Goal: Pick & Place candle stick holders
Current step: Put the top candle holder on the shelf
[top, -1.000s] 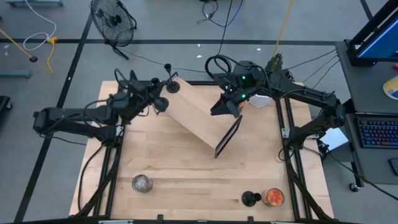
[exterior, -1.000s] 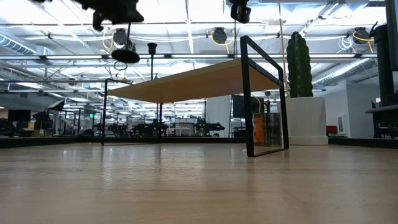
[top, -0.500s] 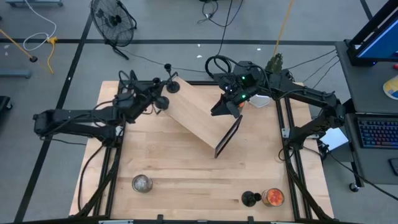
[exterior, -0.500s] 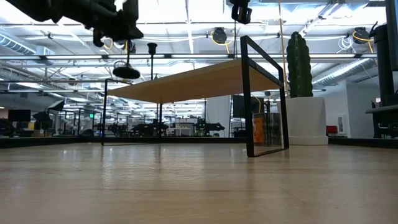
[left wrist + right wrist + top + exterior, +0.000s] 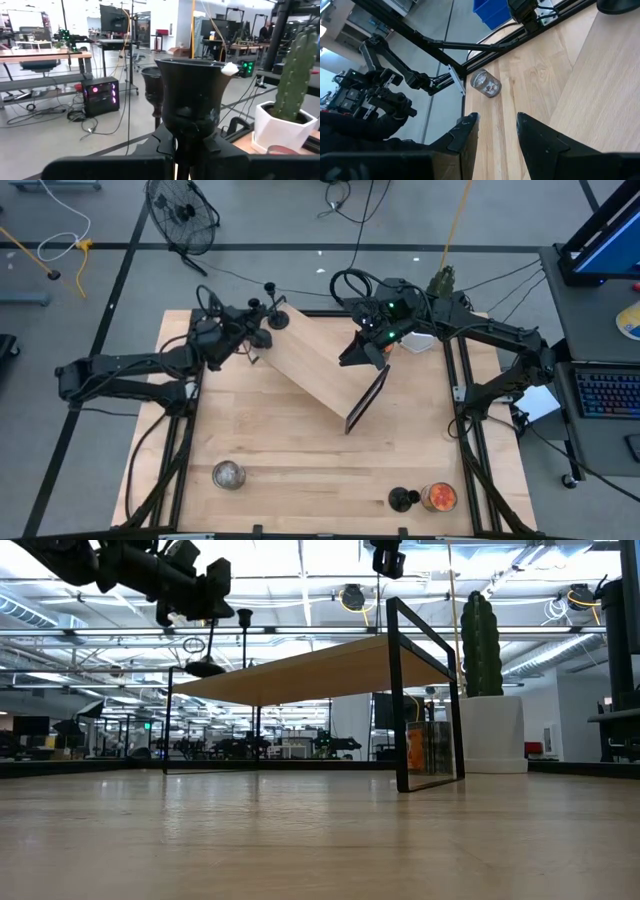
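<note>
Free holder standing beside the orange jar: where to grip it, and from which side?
Likely the thin stem of the candle stick holder, below the cup: it appears to stand upright on its round base. Come in from the left arm's side or from the table's middle, since the orange jar sits close on its other side.

The wooden tabletop (image 5: 300,450) carries a small wooden shelf (image 5: 318,367), three jars (image 5: 228,474) (image 5: 439,497), a black candle stick holder (image 5: 402,500) and a potted cactus (image 5: 482,700).
</note>
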